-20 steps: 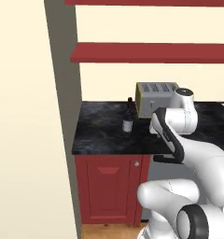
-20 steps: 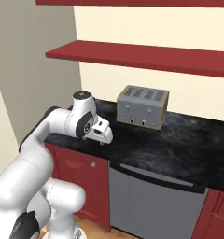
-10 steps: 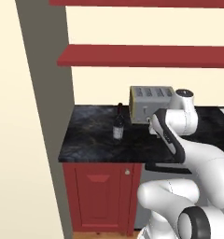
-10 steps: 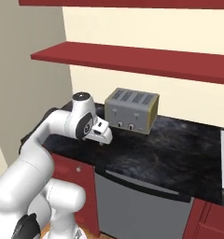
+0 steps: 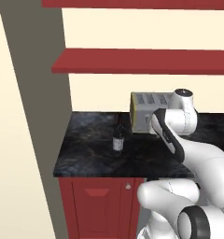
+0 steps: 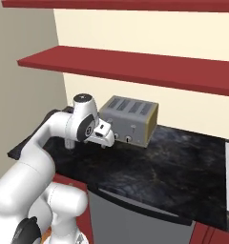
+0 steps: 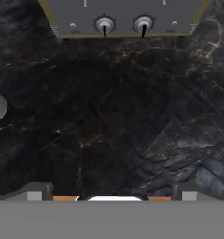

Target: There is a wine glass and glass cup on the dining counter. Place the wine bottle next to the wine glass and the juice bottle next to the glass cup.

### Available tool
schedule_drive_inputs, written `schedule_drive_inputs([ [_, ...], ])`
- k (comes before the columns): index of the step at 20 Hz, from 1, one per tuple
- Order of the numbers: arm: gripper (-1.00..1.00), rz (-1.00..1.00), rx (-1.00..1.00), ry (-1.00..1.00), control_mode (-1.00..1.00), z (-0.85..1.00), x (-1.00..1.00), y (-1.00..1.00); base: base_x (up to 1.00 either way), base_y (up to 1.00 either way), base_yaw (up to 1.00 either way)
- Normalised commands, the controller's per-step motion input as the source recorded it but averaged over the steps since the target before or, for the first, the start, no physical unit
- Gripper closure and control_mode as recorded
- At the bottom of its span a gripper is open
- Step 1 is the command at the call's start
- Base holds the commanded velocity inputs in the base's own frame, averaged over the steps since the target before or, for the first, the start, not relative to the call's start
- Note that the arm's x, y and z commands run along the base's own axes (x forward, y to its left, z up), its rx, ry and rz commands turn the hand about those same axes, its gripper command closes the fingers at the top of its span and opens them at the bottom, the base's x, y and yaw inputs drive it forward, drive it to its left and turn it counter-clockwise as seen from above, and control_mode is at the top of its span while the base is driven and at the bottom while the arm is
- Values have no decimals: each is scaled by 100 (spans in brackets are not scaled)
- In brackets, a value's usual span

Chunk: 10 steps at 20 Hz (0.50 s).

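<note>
Dark wine bottle [image 5: 118,138], pale label, upright on black worktop [image 5: 86,149]

wine bottle [image 5: 118,138]: near-black body, dark red neck, pale grey-white label; left of the claw in the left base view
tabletop [image 5: 90,149]: black stone with faint grey and brownish marbling
toaster [image 6: 129,121]: grey metal body, dull yellow side panel, grey knobs on the dark front seen ahead of the claw in the hand view
cabinet door [image 5: 101,207]: deep red, below the tabletop
shelves [image 5: 146,61]: dark red boards
wall [image 6: 150,38]: pale cream
arm [image 6: 54,133]: white shell, dark joints
</note>
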Motion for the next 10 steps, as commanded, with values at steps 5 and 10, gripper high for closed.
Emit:
schedule_drive_inputs([
  [5, -100, 0, 0, 0, 100, 0, 0, 0, 43, -15, 0],
  [10, -100, 0, 0, 0, 100, 0, 0, 0, 43, -8, -1],
])
